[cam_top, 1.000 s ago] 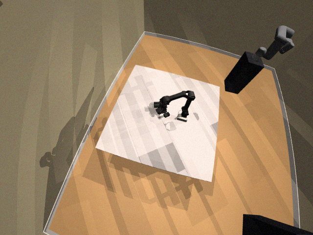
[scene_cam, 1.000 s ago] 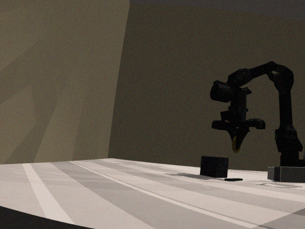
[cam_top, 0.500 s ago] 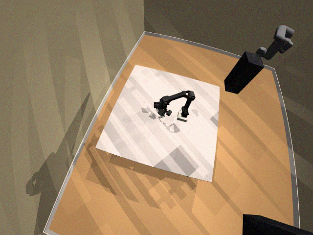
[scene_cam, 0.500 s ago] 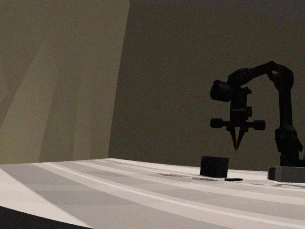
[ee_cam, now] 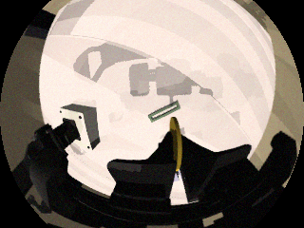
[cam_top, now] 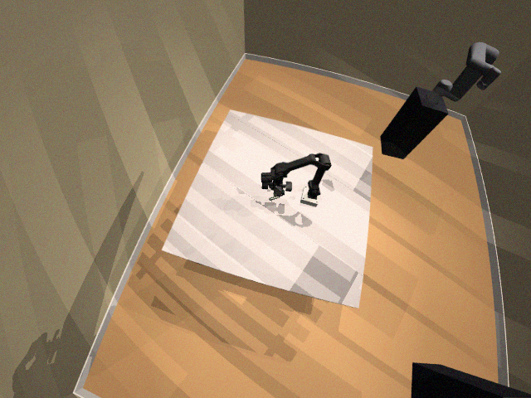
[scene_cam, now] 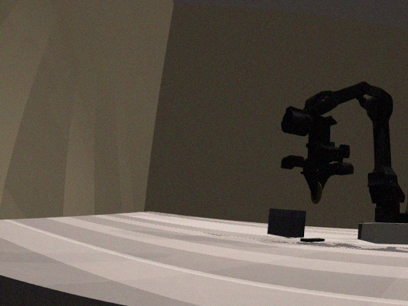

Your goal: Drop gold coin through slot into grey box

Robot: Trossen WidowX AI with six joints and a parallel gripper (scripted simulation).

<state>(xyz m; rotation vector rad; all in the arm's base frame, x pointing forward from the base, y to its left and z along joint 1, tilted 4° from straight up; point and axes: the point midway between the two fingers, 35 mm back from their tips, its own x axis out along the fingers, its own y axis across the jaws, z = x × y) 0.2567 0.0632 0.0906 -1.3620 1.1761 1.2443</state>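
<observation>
1. Coin [scene_cam: 317, 192]: thin gold disc, held on edge, hanging below the fingertips and raised well above the white mat [scene_cam: 164, 250]. It is judged stiff, light and smooth-faced, so liable to swivel or slip if knocked.
2. Gripper [scene_cam: 315, 189]: closed on the coin, the flat faces pinched near the upper rim; the lower rim is left free for entry.
3. Holder [scene_cam: 312, 240]: low dark piece, vacated, lying on the mat beside the box.
4. Box [scene_cam: 286, 222]: dark block, closed, below and to one side of the coin; the slot is not made out in the exterior view, possibly owing to shadow.
5. Handling note: the grip is best kept on the faces, edge vertical.
</observation>
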